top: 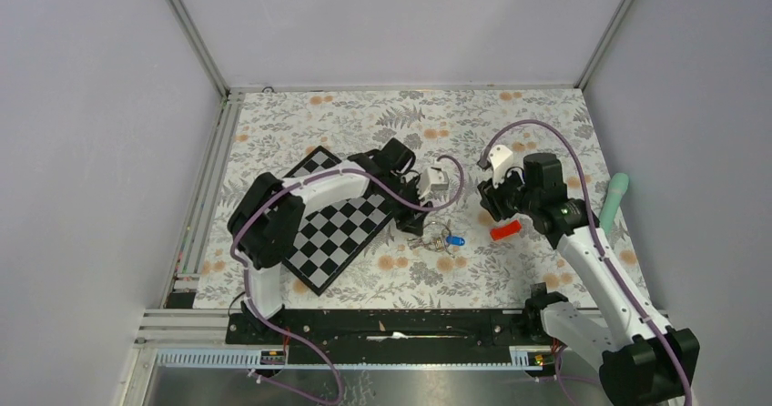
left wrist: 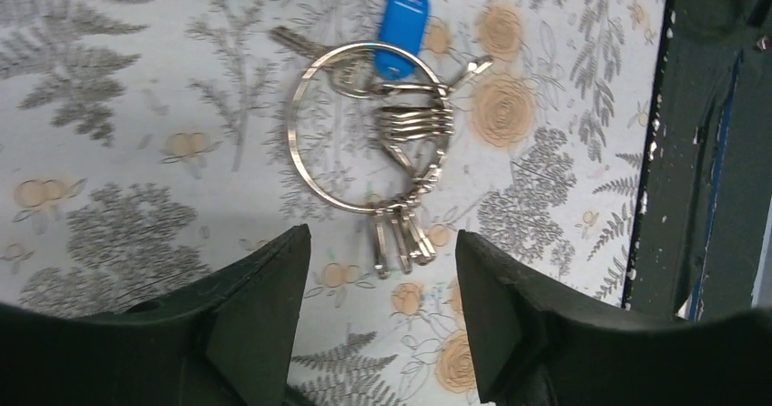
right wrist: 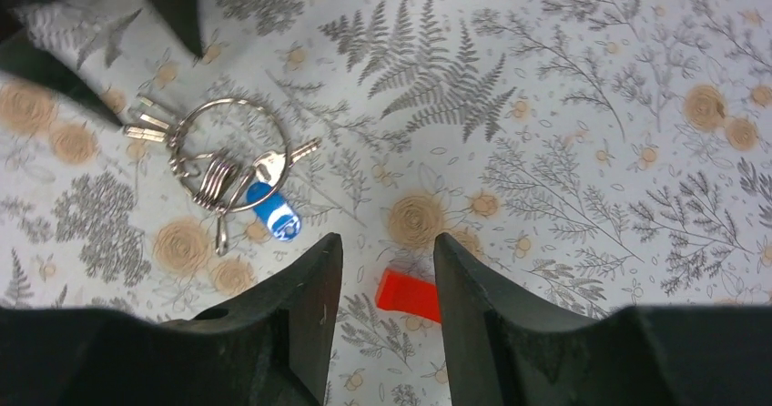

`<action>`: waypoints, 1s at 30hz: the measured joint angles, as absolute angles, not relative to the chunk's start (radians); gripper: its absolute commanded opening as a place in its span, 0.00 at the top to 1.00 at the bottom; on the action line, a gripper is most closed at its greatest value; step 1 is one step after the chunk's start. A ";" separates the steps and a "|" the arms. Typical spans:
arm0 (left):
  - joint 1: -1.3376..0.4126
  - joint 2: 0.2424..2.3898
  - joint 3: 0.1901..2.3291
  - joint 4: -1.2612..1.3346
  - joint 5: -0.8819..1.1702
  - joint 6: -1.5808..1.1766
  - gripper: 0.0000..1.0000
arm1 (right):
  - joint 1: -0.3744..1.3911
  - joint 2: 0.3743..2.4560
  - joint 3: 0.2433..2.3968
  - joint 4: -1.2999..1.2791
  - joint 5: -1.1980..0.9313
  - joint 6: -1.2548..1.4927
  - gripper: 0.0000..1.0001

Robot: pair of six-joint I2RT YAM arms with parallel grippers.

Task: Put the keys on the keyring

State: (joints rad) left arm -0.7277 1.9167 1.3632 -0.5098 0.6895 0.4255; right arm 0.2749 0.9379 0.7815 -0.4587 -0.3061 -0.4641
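The keyring [left wrist: 289, 133] lies flat on the flowered cloth with a coil of smaller rings on its right side. A bunch of silver keys [left wrist: 401, 242] fans out from its near edge, and a key with a blue cap [left wrist: 401, 22] lies at its far edge. My left gripper [left wrist: 380, 238] hovers open just short of the key bunch, nothing between its fingers. In the right wrist view the keyring [right wrist: 228, 102] and blue cap [right wrist: 271, 210] lie to the upper left. My right gripper [right wrist: 387, 239] is open and apart from them. From above, the keyring [top: 437, 238] lies between both grippers.
A small red piece [right wrist: 410, 294] lies on the cloth between the right fingers' tips, seen from above as the red piece [top: 505, 230]. A chessboard [top: 319, 233] lies left of the keys. A pale green object [top: 616, 197] rests at the cloth's right edge.
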 measured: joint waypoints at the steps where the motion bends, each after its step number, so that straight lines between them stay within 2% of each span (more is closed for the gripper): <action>1: -0.743 1.900 1.341 -0.501 0.682 0.430 0.36 | 0.257 0.952 0.789 -0.448 -0.304 -0.446 0.51; 10: -0.879 1.874 1.286 -0.441 0.585 0.448 0.42 | 0.105 1.078 0.805 -0.398 -0.308 -0.316 0.52; 21: -0.966 1.917 1.290 -0.393 0.409 0.461 0.47 | 0.074 1.083 0.805 -0.391 -0.347 -0.298 0.52; 30: -0.986 1.955 1.293 -0.391 0.345 0.466 0.70 | 0.069 1.082 0.805 -0.391 -0.379 -0.299 0.52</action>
